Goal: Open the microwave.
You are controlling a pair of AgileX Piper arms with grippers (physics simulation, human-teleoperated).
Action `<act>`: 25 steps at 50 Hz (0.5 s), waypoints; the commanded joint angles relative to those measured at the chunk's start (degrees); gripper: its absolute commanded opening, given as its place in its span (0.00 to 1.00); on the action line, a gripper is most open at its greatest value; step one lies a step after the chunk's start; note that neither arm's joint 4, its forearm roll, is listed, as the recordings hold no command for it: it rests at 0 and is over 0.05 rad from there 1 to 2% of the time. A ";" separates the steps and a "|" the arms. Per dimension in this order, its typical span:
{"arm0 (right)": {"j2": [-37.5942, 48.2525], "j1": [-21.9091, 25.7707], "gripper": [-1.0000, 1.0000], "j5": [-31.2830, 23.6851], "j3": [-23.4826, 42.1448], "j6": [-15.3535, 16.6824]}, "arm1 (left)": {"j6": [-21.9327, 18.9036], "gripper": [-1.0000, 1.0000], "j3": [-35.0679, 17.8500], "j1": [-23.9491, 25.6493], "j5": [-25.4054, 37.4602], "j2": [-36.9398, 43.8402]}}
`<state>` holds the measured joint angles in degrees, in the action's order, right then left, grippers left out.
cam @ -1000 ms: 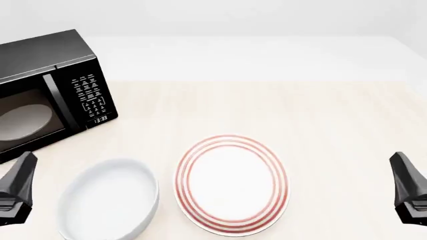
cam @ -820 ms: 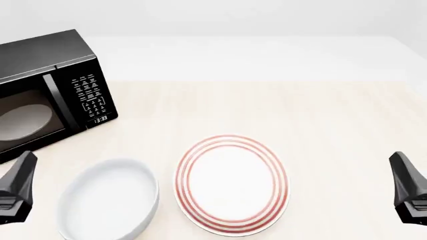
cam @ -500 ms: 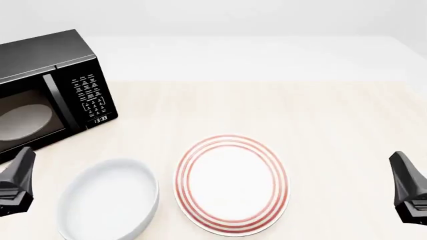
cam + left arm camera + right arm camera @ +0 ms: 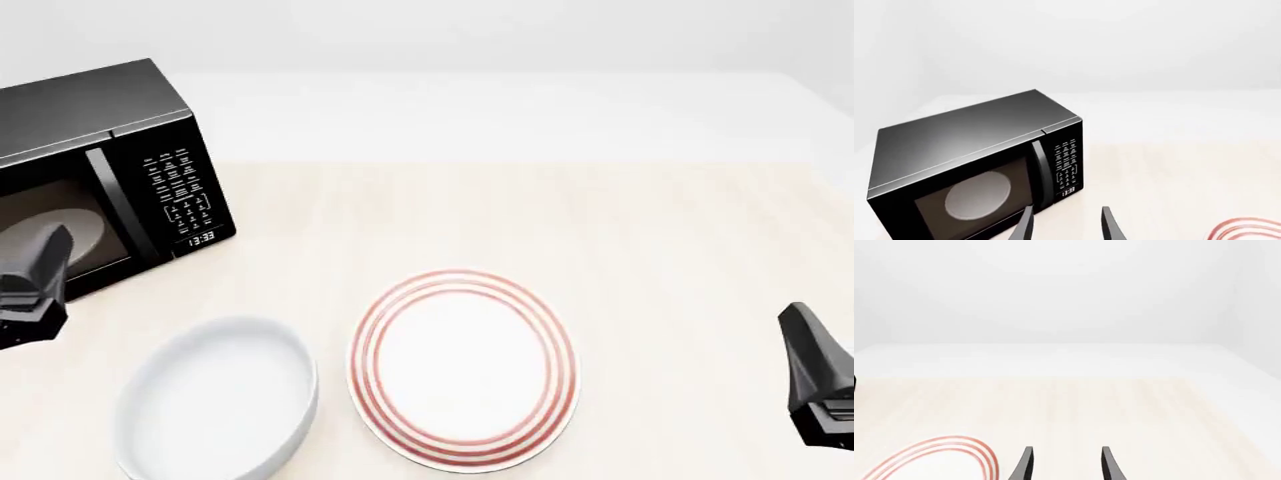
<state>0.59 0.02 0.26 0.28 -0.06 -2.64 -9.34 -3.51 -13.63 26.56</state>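
- Nearest the camera in the front view, a white oval dish (image 4: 214, 400) sits on the pale wooden counter (image 4: 534, 220), just beside a white plate with red rings (image 4: 465, 368); the two look barely apart.
- The right claw (image 4: 1064, 464) hangs at the near right edge of the counter, well apart from the ringed plate on the side away from the dish. Its two dark fingers (image 4: 1109, 465) stand parted with bare counter between them, holding nothing.
- The left claw (image 4: 1066, 225) hovers beyond the oval dish, just in front of the microwave's door. Its fingers (image 4: 1023, 227) are spread apart too, gripping nothing, and aimed at the door's handle side.
- The microwave (image 4: 100, 170) stands at the far left of the counter, past the dish and diagonally away from the ringed plate. It is black and turned a little toward the middle of the counter.
- Its door is closed; the pale round turntable (image 4: 977, 195) shows through the window, the vertical handle (image 4: 1043, 175) runs beside the white-labelled keypad (image 4: 180, 190), and a small clock (image 4: 202, 238) glows under the keys.
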 commanded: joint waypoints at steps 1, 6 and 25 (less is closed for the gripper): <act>-0.03 0.01 1.00 -0.04 0.00 -0.01 | 1.07 1.00 -3.27 0.24 -2.53 6.44; -0.02 0.01 1.00 -0.01 -0.01 -0.01 | 1.54 1.00 -3.96 0.02 -5.02 9.82; -0.40 0.00 1.00 -0.41 0.03 -0.03 | 2.74 1.00 -6.99 -1.13 -11.99 23.14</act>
<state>0.71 0.03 0.37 0.29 -0.08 -0.55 -14.67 -4.15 -22.85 43.52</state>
